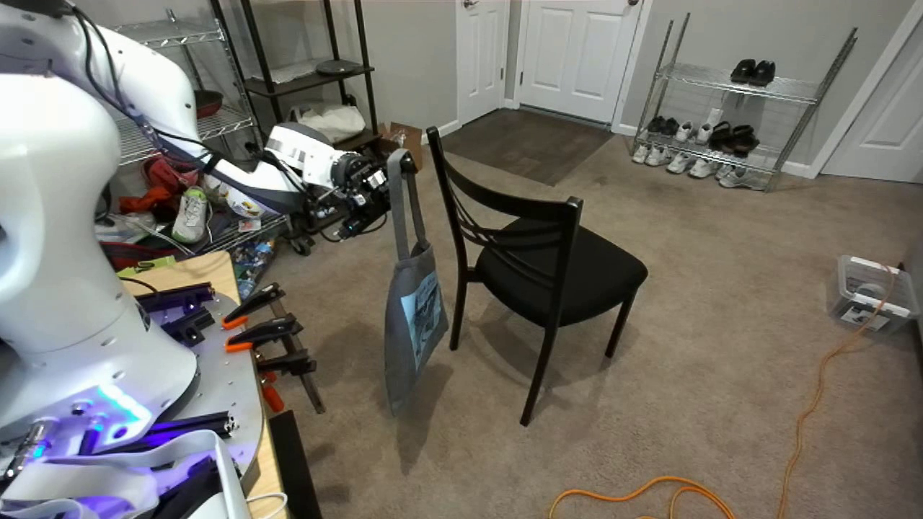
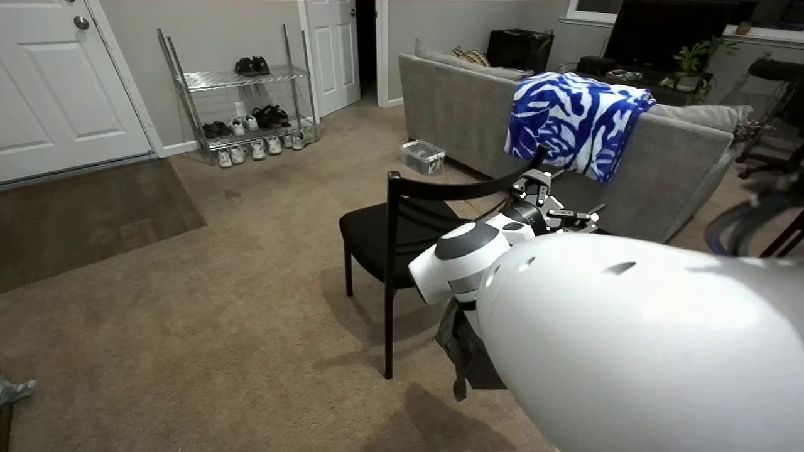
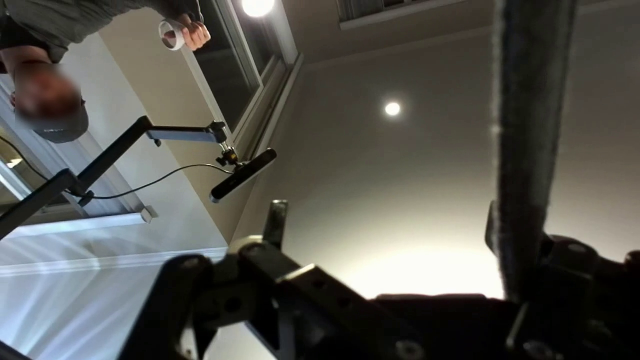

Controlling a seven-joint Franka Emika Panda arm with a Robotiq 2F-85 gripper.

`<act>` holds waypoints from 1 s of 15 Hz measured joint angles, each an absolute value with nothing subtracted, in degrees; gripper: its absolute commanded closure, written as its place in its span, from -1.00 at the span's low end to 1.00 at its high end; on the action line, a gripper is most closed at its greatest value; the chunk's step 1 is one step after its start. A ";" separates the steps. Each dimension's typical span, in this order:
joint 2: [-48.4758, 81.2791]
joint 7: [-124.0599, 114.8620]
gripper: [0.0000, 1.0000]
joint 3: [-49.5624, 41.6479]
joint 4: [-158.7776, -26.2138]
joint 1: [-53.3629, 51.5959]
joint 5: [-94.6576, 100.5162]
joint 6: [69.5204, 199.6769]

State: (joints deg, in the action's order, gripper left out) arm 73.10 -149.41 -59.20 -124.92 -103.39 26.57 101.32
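My gripper [image 1: 381,196] is open and raised above the floor. A grey tote bag [image 1: 405,339] with a light blue printed panel hangs by its straps from one finger and does not touch the floor. In the wrist view a strap [image 3: 532,125] lies over the right finger of the open gripper [image 3: 384,225]; nothing is between the fingertips. In an exterior view the gripper [image 2: 565,199] is beside the chair's backrest. A black chair [image 1: 530,216] stands close by the bag; it also shows in an exterior view [image 2: 414,238]. There the arm hides most of the bag.
A wooden table edge [image 1: 249,389] with clamps [image 1: 268,331] lies below the arm. Shelves [image 1: 310,83] stand behind it. A shoe rack [image 1: 735,86], a sofa [image 2: 458,100] and an orange cord [image 1: 807,411] are farther off. A person [image 3: 75,25] and a camera arm [image 3: 112,155] show overhead.
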 measured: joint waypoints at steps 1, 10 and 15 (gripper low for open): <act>72.70 -149.41 -1.00 -59.21 -125.07 -102.57 26.58 101.83; 70.51 -149.41 -1.00 -59.31 -125.72 -99.90 26.62 102.20; 69.79 -149.41 -1.00 -59.55 -126.80 -99.90 26.62 103.40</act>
